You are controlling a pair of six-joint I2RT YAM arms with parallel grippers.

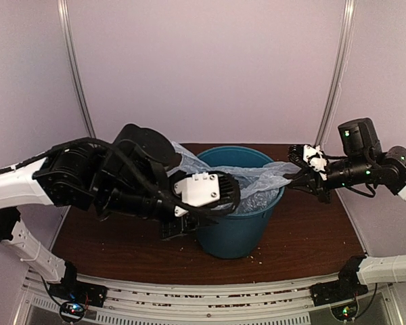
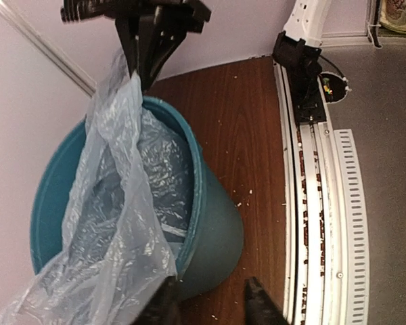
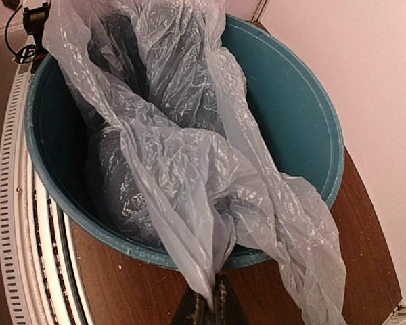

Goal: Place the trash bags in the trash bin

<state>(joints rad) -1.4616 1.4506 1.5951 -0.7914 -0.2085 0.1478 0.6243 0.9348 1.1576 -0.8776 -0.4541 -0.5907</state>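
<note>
The teal trash bin [image 1: 238, 230] stands in the middle of the table. The pale translucent trash bag [image 1: 257, 177] lies partly inside it, one edge stretched over the right rim. My right gripper [image 1: 303, 175] is shut on that edge just outside the rim, as the right wrist view shows: the gripper [image 3: 213, 308], the bag [image 3: 189, 162], the bin [image 3: 304, 101]. My left gripper [image 2: 212, 306] is open at the bin's left side, up above its rim. The bag [image 2: 115, 230] hangs over the rim beside its left finger [image 2: 164, 305].
The brown table [image 1: 311, 250] is strewn with small crumbs. A slotted white rail [image 1: 210, 301] runs along the near edge, carrying both arm bases. Pale walls and two metal posts [image 1: 78, 74] close the back and sides.
</note>
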